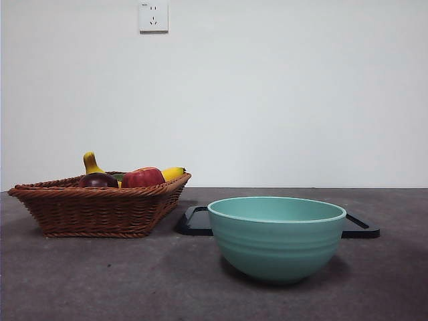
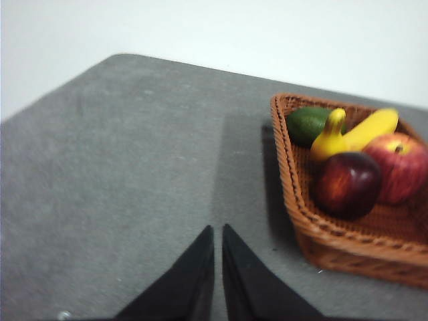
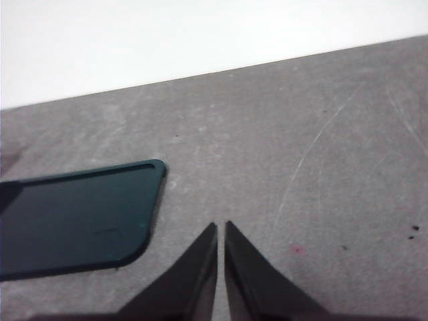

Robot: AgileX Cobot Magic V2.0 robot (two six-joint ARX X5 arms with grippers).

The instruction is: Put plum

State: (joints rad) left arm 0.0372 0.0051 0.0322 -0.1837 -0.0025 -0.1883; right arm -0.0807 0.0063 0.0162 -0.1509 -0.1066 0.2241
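Both pincers are idling with jaws pressed together, gripping nothing. Left gripper [image 2: 218, 267] is hovering over bare matte grey table [image 2: 120, 174], glossy dark plum [image 2: 348, 184] sitting off to its side inside the woven wicker basket [image 2: 348, 251], touching the red apple [image 2: 400, 166]. Right gripper [image 3: 221, 264] is hanging just beside a flat, round-cornered dark tray [image 3: 73, 221]. Ribbed teal bowl [image 1: 277, 235] is sitting in front.

No readable text, labels, brands, numbers or signs on anything in view
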